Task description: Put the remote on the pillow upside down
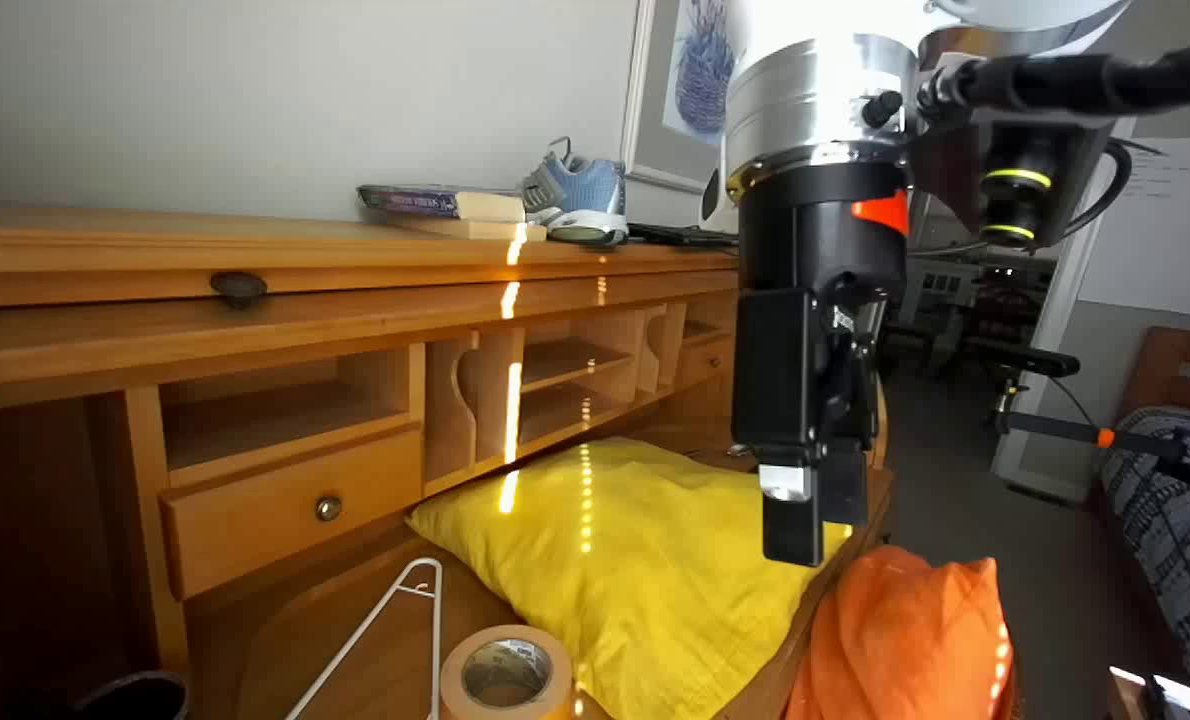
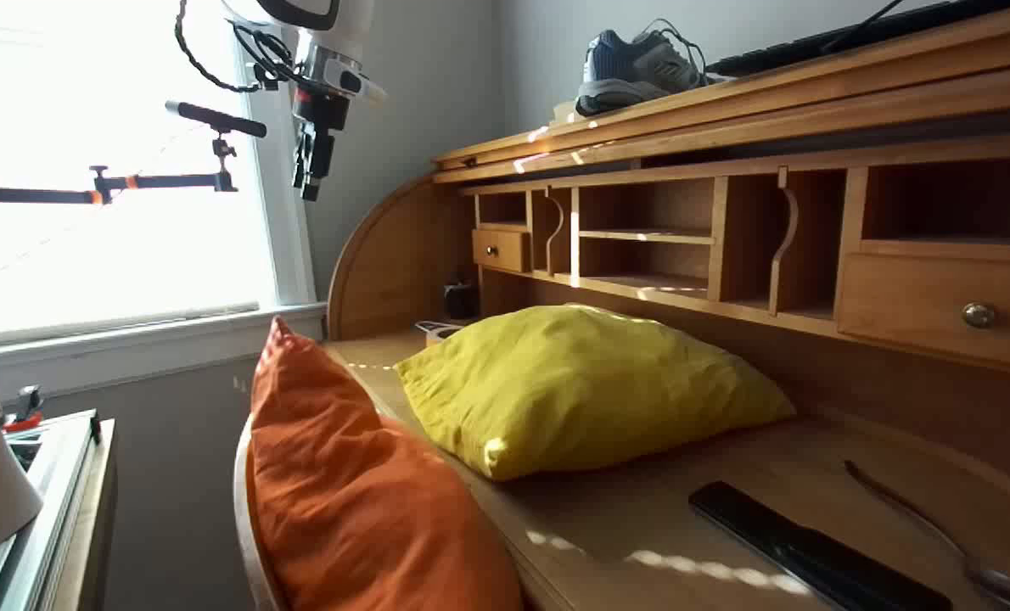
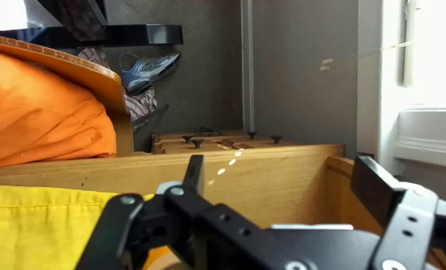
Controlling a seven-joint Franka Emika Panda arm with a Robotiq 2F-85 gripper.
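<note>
A long black remote (image 2: pixel 819 547) lies on the wooden desk in an exterior view, near the bottom right corner. Its buttons cannot be made out, so I cannot tell which face is up. It is out of view in the wrist view. The yellow pillow (image 2: pixel 590 390) lies flat on the desk, apart from the remote; it also shows in an exterior view (image 1: pixel 635 570) and at the lower left of the wrist view (image 3: pixel 39 228). My gripper (image 3: pixel 279 170) is open with nothing between its fingers. It hangs fingers down above desk height in both exterior views (image 1: pixel 817 525) (image 2: pixel 305 182), far from the remote.
An orange pillow (image 2: pixel 369 509) stands on a chair at the desk's front edge. A tape roll (image 1: pixel 545 685) and a white hanger (image 1: pixel 437 640) lie beside the yellow pillow. A spoon-like item (image 2: pixel 921 513) lies near the remote. Shelves and a small drawer (image 1: pixel 295 500) line the desk's back.
</note>
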